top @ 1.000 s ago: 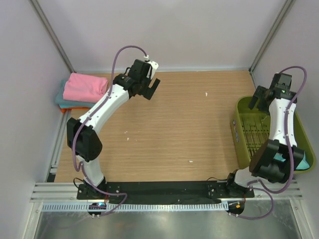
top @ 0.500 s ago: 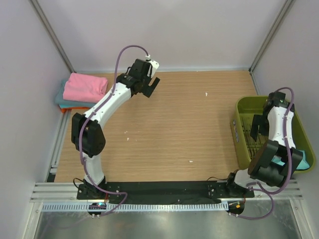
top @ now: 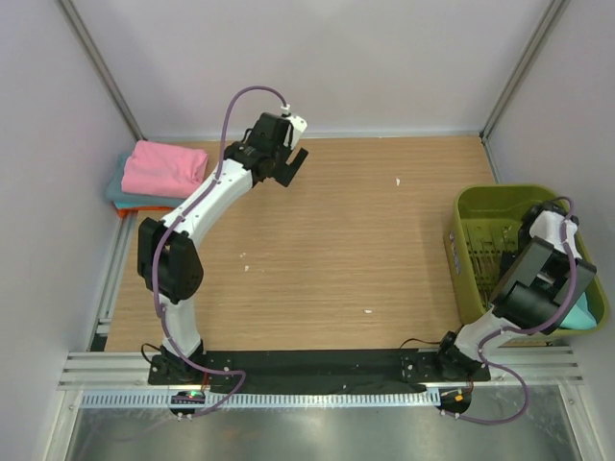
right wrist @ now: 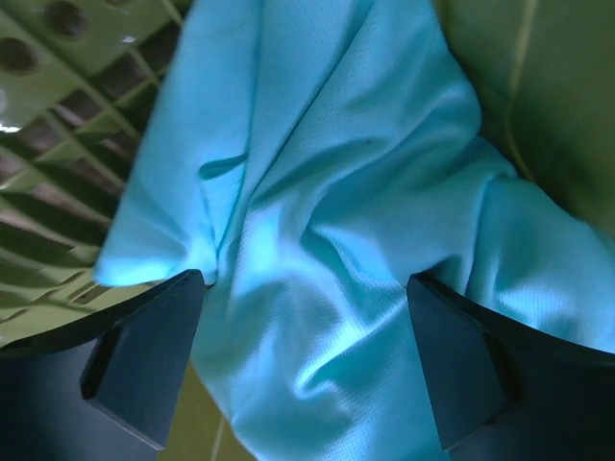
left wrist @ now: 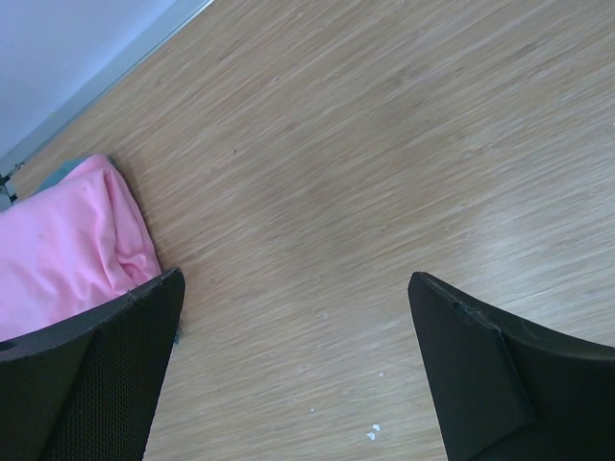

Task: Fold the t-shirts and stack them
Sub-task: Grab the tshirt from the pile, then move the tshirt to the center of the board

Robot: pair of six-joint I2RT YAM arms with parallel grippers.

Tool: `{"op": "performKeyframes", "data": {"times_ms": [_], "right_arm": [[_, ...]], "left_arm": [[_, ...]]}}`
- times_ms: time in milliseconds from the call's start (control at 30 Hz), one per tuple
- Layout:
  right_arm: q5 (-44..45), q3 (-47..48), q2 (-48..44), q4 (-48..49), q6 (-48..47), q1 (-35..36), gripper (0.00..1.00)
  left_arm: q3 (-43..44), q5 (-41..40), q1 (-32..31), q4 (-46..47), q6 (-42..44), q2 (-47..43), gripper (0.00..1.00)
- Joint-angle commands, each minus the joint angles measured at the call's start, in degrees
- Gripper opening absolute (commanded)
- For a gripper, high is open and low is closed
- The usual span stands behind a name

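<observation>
Right pincer [right wrist: 306,283] down in the basket [top: 469,206], over a crumpled teal t-shirt [right wrist: 317,163]
Jaws gape, gripping nothing; left pincer [left wrist: 296,279] hangs wide open, empty, over the surface [left wrist: 384,144] beside the stacked pink t-shirt [left wrist: 67,240]

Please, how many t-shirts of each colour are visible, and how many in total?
Pink: 1, the pink t-shirt topping the pile.
Teal: 2, the folded teal t-shirt under it and the loose teal t-shirt in the basket.
Orange: 1, the orange t-shirt, only an edge showing.
Total: 4.
</observation>
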Motion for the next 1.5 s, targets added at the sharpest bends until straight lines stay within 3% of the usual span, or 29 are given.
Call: {"op": "performKeyframes", "data": {"times_ms": [0, 167, 267, 300, 367, 467, 567, 700, 767, 900, 1000, 1333, 1467], "right_arm": [[1.91, -0.16, 1.08, 1.66, -1.71, -0.95, 0.9], [-3.18, 0.54, 2.58, 0.7, -2.5, -1.04, 0.77], [-6.17, 0.8, 2.5, -1.58, -3.29, -1.21, 0.63], [-6.87, 1.15, 2.5, -1.94, -3.64, -1.3, 0.52], [-8.89, 1.42, 2.58, -2.9, -4.09, -1.39, 0.41], [-10.13, 3.35, 1.88, -3.17, -3.3, -1.48, 0.02], [-12.14, 9.57, 1.44, -3.43, -1.37, -1.48, 0.02], [-20.98, 30.78, 2.49, -4.57, 1.71, -0.52, 0.01], [-23.22, 39.0, 4.68, -5.28, 1.8, 1.76, 0.01], [-36.2, 59.99, 8.55, -5.46, 2.5, 5.89, 0.02], [-40.79, 67.57, 9.96, -3.53, 2.16, 11.69, 0.01], [-51.78, 63.74, -0.22, 15.19, 0.66, 32.43, 0.01], [-52.93, 63.56, -2.08, 26.0, 7.04, 38.32, 0.01]], "left_arm": [[1.35, -1.33, 0.34, 2.74, -0.17, -0.8, 0.99], [1.44, -1.42, 0.34, 3.0, 0.09, -0.71, 1.0], [1.26, -1.59, 0.26, 3.53, 0.62, -0.53, 0.99], [1.26, -1.77, 0.25, 3.88, 0.79, -0.53, 1.0], [1.09, -1.95, 0.25, 4.15, 0.88, -0.53, 0.99], [0.82, -2.03, 0.26, 4.41, 0.62, -0.45, 1.0], [0.38, -2.38, 0.34, 4.76, 0.62, -0.45, 1.0], [-0.06, -2.83, 1.13, 5.11, 0.09, -0.97, 0.99], [-0.15, -3.0, 1.74, 5.2, -0.08, -1.5, 0.99], [2.04, -2.04, 4.29, 2.84, -2.01, -3.51, 1.0], [3.19, -0.64, 6.75, 2.04, -4.03, -5.18, 1.0], [1.0, -6.78, 9.48, 0.46, -2.28, -10.72, 1.0], [-1.63, -6.17, 9.48, -0.6, -3.86, -14.06, 0.99]]}}
